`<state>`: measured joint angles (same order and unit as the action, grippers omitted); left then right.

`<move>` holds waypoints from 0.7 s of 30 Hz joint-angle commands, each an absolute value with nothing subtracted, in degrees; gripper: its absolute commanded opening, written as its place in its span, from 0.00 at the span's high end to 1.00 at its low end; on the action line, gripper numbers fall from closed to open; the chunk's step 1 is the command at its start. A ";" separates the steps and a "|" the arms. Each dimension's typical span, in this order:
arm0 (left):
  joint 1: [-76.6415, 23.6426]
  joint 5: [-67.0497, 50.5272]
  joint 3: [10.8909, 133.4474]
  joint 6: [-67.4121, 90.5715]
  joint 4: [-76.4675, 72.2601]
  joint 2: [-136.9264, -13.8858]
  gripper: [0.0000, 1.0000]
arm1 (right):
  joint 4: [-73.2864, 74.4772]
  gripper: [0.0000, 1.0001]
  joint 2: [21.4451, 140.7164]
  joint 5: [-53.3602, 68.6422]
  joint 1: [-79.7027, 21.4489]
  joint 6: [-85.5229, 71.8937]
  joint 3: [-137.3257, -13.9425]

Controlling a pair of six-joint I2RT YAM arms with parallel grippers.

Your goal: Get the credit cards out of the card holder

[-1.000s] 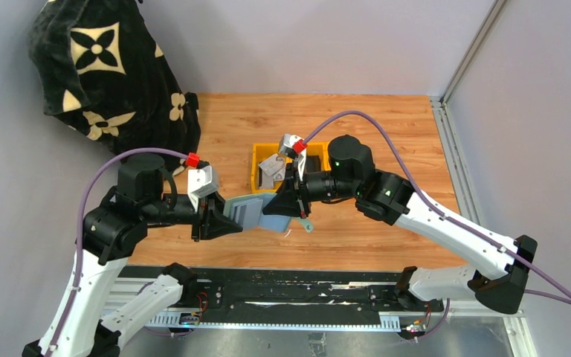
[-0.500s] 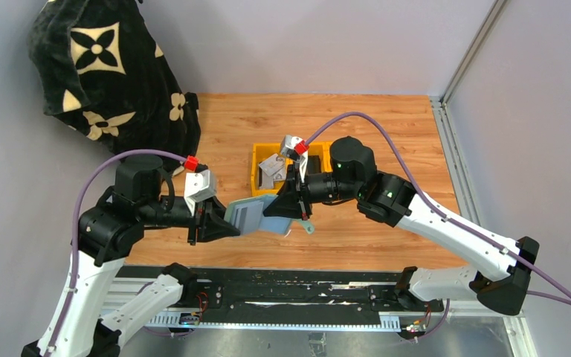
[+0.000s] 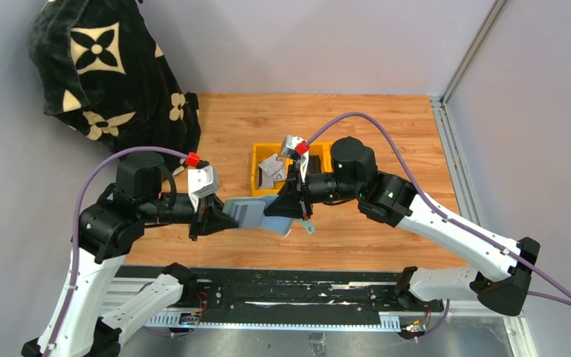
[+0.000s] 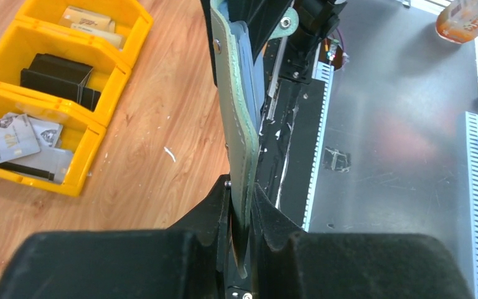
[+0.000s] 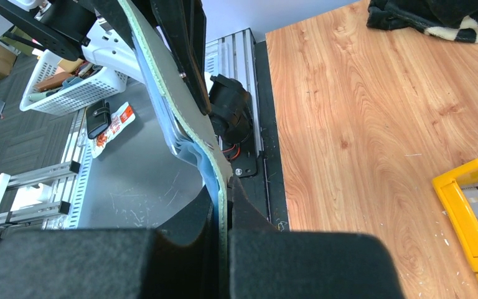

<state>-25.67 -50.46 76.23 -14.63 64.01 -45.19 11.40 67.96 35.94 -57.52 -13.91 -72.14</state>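
The sage-green card holder [image 3: 253,210] hangs spread open above the table, stretched between both grippers. My left gripper [image 3: 219,217] pinches its left end; the left wrist view shows the green flap [image 4: 233,106] squeezed between the jaws of the left gripper [image 4: 241,190]. My right gripper [image 3: 282,205] is shut on the other end, and the right wrist view has the right gripper [image 5: 222,190] clamping the green outer skin [image 5: 180,107] and blue lining. Several credit cards [image 4: 12,137] lie in the yellow bin [image 4: 90,152]. Whether any cards sit in the holder's pockets I cannot tell.
The yellow bin [image 3: 256,181] stands mid-table behind the grippers, with a black wallet-like item [image 4: 59,78] in its middle compartment and tan cards [image 4: 90,22] in the far one. A black patterned bag [image 3: 111,74] fills the back left. A black rail [image 3: 290,286] edges the table.
My left gripper's jaws have closed in on the holder's left end, and the left wrist has shifted slightly. The right gripper has kept its grip and place.
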 commanded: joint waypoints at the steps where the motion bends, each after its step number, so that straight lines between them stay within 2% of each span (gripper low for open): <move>1: -25.84 -47.24 76.73 -13.77 62.96 -45.96 0.90 | 9.89 1.00 67.22 37.17 -58.42 -14.32 -71.72; 3: -25.84 -50.10 76.57 -13.56 62.66 -45.75 0.83 | 10.91 1.00 67.65 36.55 -58.45 -13.88 -72.33; 6: -25.80 -54.56 77.13 -12.69 62.56 -44.86 0.61 | 11.84 1.00 67.36 35.97 -58.28 -13.57 -72.20; 8: -25.84 -56.28 77.26 -12.28 62.49 -44.30 0.55 | 11.88 1.00 67.01 35.88 -58.19 -13.62 -71.99; 16: -25.84 -58.12 79.64 -17.11 68.95 -45.30 0.59 | 12.42 1.00 66.30 36.32 -58.06 -13.37 -71.79; 21: -25.84 -55.37 80.85 -17.24 69.27 -47.56 0.68 | 11.50 1.00 66.35 37.42 -58.10 -14.29 -71.78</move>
<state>-25.67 -56.29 79.05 -15.99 67.42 -45.34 12.12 67.96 35.99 -57.65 -13.91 -72.12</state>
